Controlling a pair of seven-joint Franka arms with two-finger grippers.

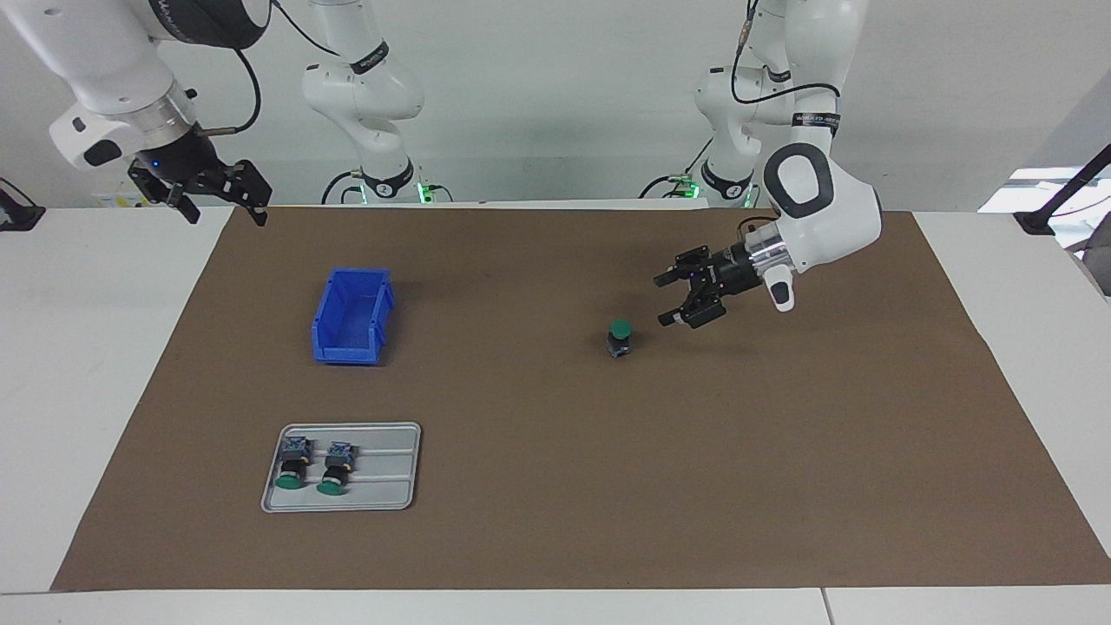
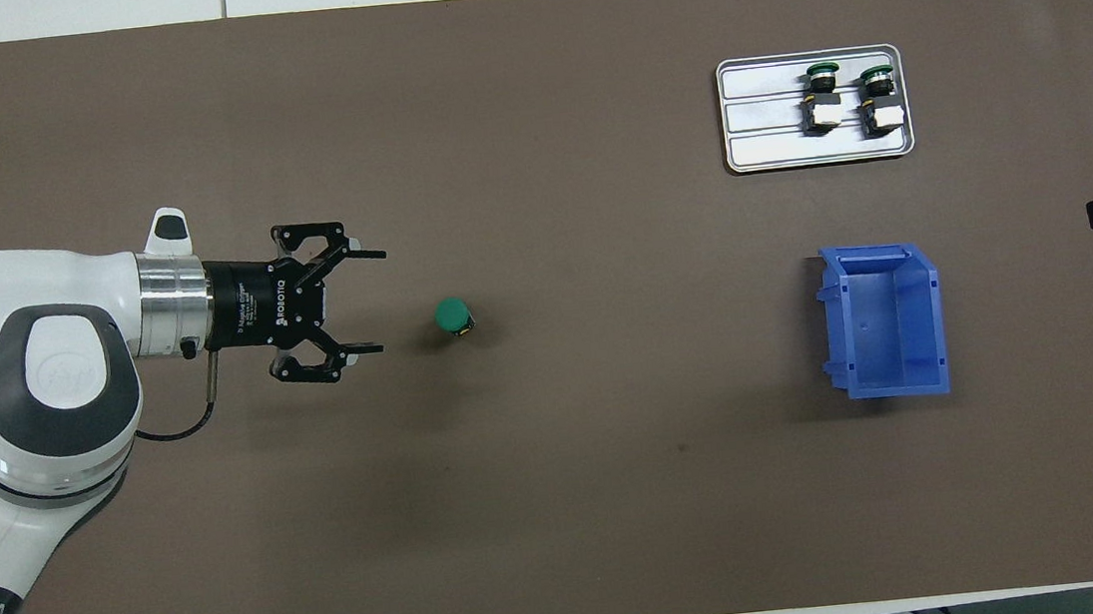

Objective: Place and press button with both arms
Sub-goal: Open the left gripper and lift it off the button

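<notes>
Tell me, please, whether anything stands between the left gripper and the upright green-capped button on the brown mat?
Nothing visible does: only bare brown mat separates the open left gripper from the upright green-capped button.

On the desk (image 1: 555,521), the button (image 1: 619,338) stands upright near the left claw (image 1: 673,299), apart from it. The bin (image 1: 351,317) sits well away toward the right arm's end, under neither claw. The tray (image 1: 382,486) lies farther from the robots than the bin, carrying two buttons (image 1: 314,464) side by side.
</notes>
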